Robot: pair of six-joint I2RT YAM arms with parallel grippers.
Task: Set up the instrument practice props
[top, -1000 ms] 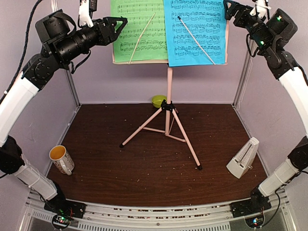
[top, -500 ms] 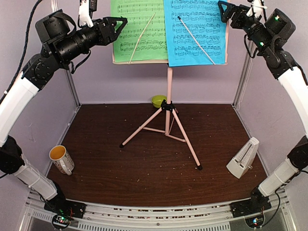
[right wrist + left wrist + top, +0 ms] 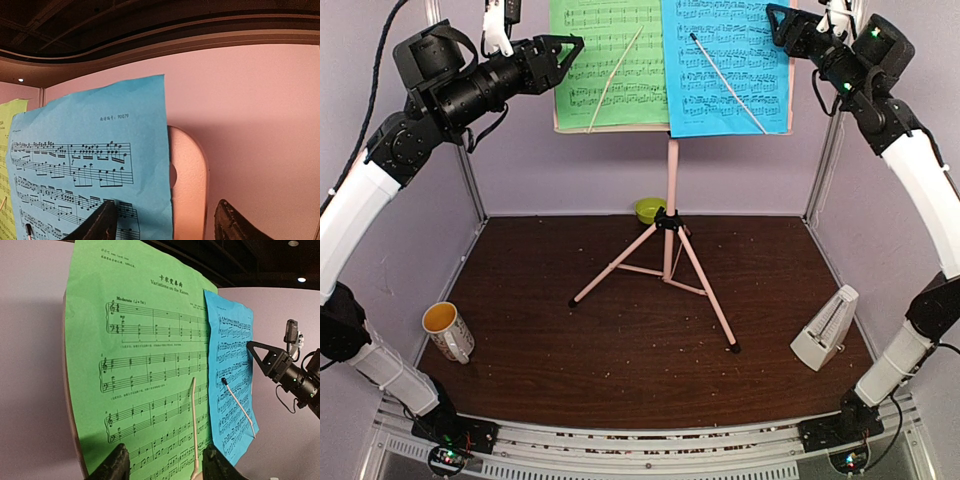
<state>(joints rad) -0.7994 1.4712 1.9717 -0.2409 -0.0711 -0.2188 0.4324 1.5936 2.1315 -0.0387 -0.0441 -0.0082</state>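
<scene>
a pink tripod music stand [image 3: 672, 175] stands upright on the dark brown table [image 3: 620, 340], its three legs spread, toward the back middle. on its desk a green music sheet [image 3: 605, 60] sits left and a blue music sheet [image 3: 725, 70] right, both upright and printed with staves, the blue one overlapping the green one's right edge. a small pale pyramid metronome [image 3: 825, 330] stands upright near the table's right edge, well apart from the stand.
</scene>
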